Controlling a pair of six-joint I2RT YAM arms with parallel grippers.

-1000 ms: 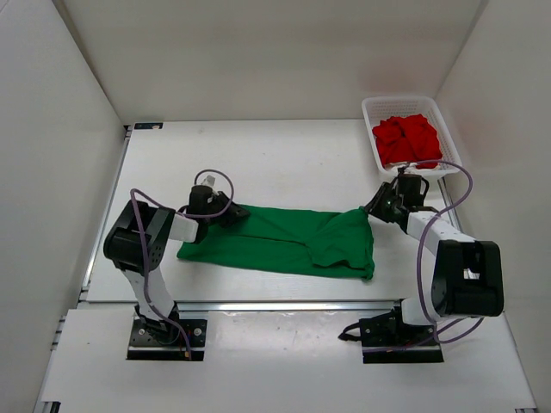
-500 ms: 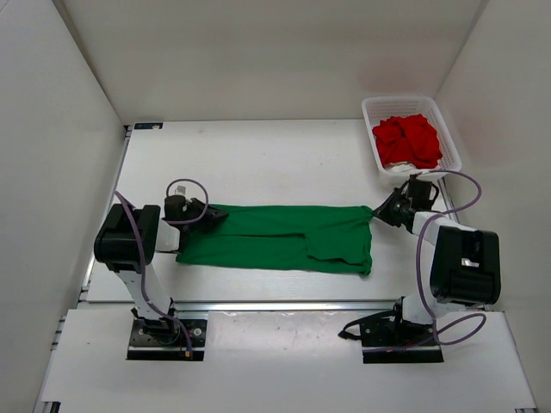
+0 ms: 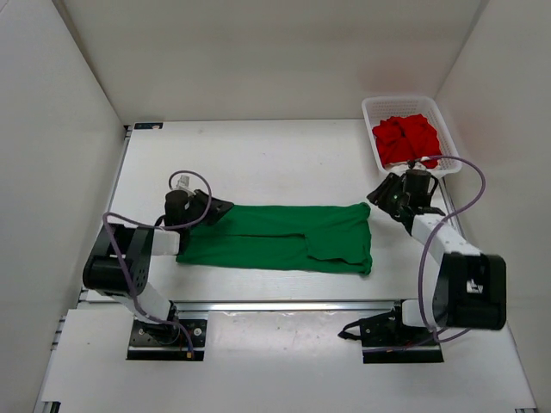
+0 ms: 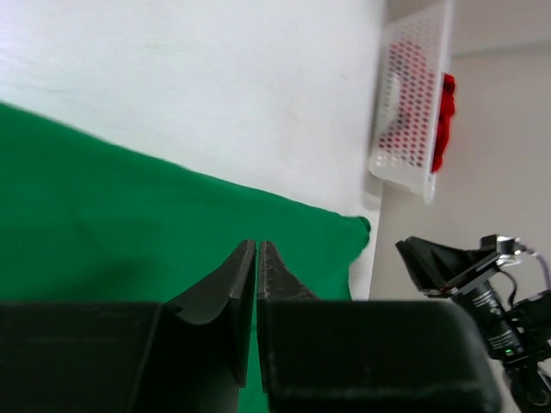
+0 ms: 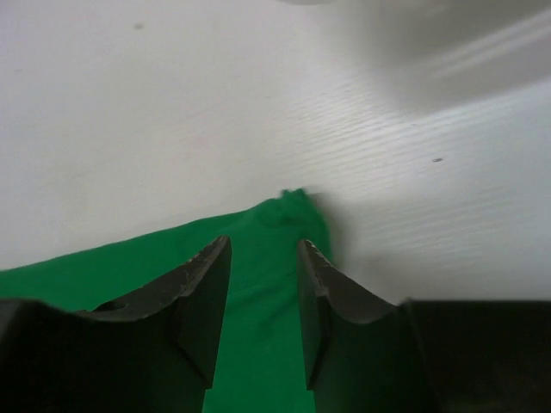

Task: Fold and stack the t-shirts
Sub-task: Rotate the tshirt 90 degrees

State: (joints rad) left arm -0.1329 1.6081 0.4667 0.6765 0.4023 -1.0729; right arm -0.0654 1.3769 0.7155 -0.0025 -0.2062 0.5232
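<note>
White tabletop [image 3: 258, 163], walled in white on three sides. The green t-shirt [image 3: 275, 239] lies spread flat across its near middle, its long side running left to right. The left jaws are pinched narrow on the shirt's far left corner. The right jaws stand apart over its far right corner, gripping nothing. The red t-shirt [image 3: 406, 138] sits crumpled in the white mesh basket [image 3: 372, 107] at the far right corner.

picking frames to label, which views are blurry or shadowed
top external: sharp, evenly lit, green t-shirt crisp; left wrist: near jaws dark and soft, basket readable; right wrist: soft overall, shadow band across the table top right
</note>
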